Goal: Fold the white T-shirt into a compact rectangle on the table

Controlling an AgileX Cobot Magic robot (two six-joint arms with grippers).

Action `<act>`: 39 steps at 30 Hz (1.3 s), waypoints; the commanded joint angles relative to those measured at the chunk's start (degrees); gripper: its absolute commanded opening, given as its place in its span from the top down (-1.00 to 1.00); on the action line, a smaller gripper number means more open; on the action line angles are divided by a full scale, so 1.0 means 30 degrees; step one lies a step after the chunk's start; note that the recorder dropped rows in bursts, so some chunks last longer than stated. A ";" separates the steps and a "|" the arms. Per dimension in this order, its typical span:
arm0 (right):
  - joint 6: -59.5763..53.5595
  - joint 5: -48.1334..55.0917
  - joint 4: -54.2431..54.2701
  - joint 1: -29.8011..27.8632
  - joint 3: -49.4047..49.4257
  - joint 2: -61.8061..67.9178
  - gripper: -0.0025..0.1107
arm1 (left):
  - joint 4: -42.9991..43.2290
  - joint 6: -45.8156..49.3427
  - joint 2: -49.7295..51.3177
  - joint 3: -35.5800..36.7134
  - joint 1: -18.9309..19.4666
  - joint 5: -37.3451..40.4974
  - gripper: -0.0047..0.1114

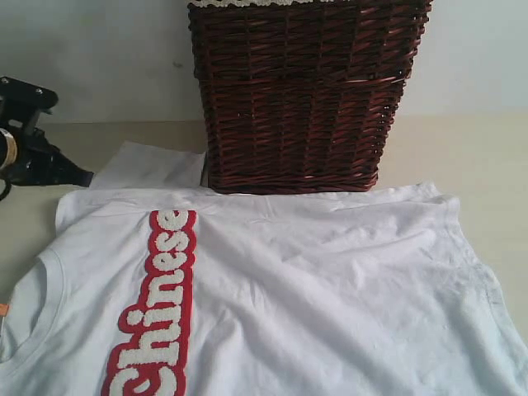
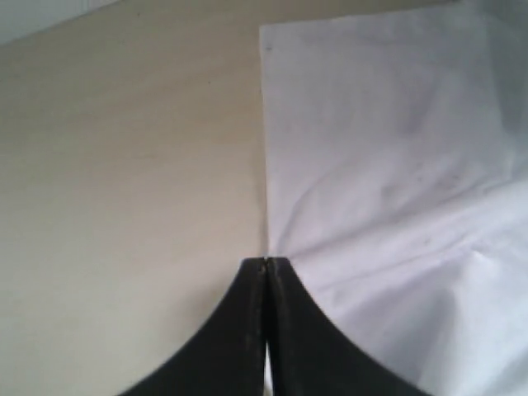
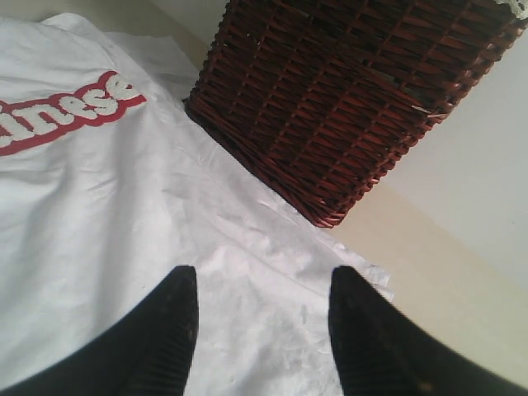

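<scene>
The white T-shirt point(image 1: 330, 289) lies spread flat on the table point(image 1: 478, 157), its red-outlined "Chinese" lettering point(image 1: 161, 297) running down the left side. An orange tag point(image 1: 2, 309) shows at the collar. My left gripper point(image 1: 78, 175) is at the far left beside one sleeve point(image 1: 148, 169). In the left wrist view it point(image 2: 266, 262) is shut, its tips at the sleeve's edge point(image 2: 396, 165), and no cloth shows between them. My right gripper point(image 3: 262, 285) is open above the shirt's cloth point(image 3: 124, 206) near a corner. It is out of the exterior view.
A dark brown wicker basket point(image 1: 301, 91) stands at the back centre, its base on the shirt's far edge point(image 3: 330, 99). Lace liner trim point(image 1: 247, 3) shows at its rim. Bare table point(image 2: 124, 165) lies left of the sleeve and right of the basket point(image 3: 445, 280).
</scene>
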 commanded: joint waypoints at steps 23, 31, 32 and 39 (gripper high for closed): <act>0.0057 -0.0119 0.0151 -0.0055 0.0122 -0.0071 0.10 | -0.0173 -0.2173 0.2465 0.3810 -0.0213 -0.6367 0.92; 0.0057 -0.0119 0.0151 -0.0055 0.0122 -0.0071 0.10 | -0.1293 -0.1992 0.2878 0.3714 -0.0332 -0.4564 0.92; 0.0057 -0.0119 0.0151 -0.0055 0.0122 -0.0071 0.10 | -0.1293 -0.1992 0.2878 0.3714 -0.0332 -0.3836 0.92; 0.0057 -0.0119 0.0151 -0.0055 0.0122 -0.0071 0.10 | -0.2177 -0.2034 0.2878 0.3714 -0.0332 0.2718 0.92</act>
